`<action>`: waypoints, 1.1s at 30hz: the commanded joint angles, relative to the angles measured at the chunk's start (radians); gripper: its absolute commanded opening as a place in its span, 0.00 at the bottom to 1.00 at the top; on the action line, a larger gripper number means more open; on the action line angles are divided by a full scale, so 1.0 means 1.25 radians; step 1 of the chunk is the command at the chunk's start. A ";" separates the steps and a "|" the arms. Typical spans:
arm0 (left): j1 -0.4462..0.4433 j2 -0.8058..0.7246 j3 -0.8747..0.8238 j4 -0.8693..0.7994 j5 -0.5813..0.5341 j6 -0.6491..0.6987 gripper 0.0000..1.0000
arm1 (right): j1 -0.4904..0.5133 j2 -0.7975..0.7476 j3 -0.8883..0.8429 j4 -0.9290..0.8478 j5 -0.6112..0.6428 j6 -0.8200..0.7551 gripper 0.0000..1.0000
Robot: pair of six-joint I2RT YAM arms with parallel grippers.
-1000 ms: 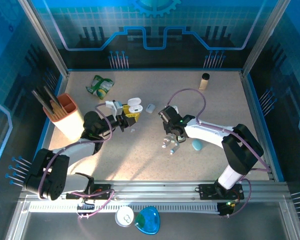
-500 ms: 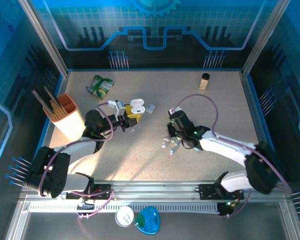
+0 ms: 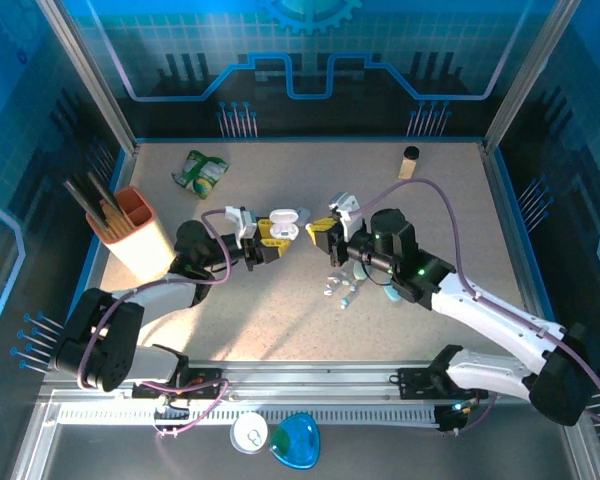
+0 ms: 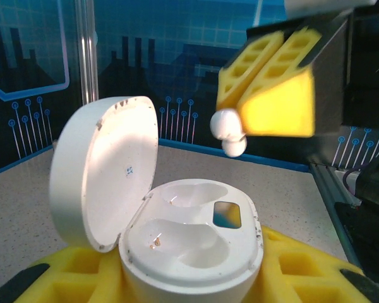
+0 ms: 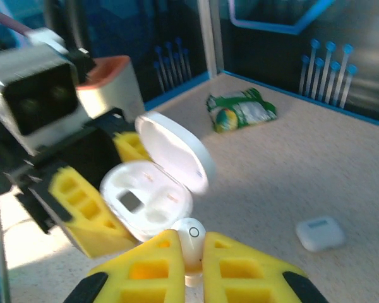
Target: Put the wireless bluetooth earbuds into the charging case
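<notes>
My left gripper (image 3: 268,236) is shut on the white charging case (image 4: 189,249), holding it above the table with the lid (image 4: 104,170) swung open. Both wells in the case are empty. My right gripper (image 5: 191,268) is shut on a white earbud (image 5: 191,240) and faces the case from the right, a short gap away. From the left wrist, that earbud (image 4: 227,129) hangs just above and behind the case, at the tip of the right gripper's yellow pads (image 4: 271,95). Several loose earbuds (image 3: 338,290) lie on the table under the right arm.
An orange holder (image 3: 135,230) with dark tools stands at the left. A green packet (image 3: 202,172) lies at the back left and a small bottle (image 3: 409,162) at the back right. A small closed white case (image 5: 321,232) lies behind the grippers.
My right arm has lifted from the loose earbuds and swung left up to the open case, carrying an earbud. My left gripper has brought the case a little to the right.
</notes>
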State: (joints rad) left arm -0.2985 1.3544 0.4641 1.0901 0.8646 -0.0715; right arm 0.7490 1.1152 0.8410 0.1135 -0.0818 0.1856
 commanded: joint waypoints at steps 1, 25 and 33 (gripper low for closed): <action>-0.004 0.001 0.002 0.040 0.030 0.024 0.33 | 0.025 0.024 0.058 0.024 -0.064 -0.032 0.12; -0.003 -0.023 0.003 0.024 0.002 0.032 0.34 | 0.045 0.124 0.083 -0.003 0.007 -0.029 0.11; -0.003 -0.021 0.005 0.019 -0.015 0.029 0.34 | 0.045 0.106 0.081 -0.007 0.013 -0.031 0.22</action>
State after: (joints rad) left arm -0.2985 1.3506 0.4641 1.0889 0.8604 -0.0494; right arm 0.7937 1.2682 0.9371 0.1074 -0.0856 0.1558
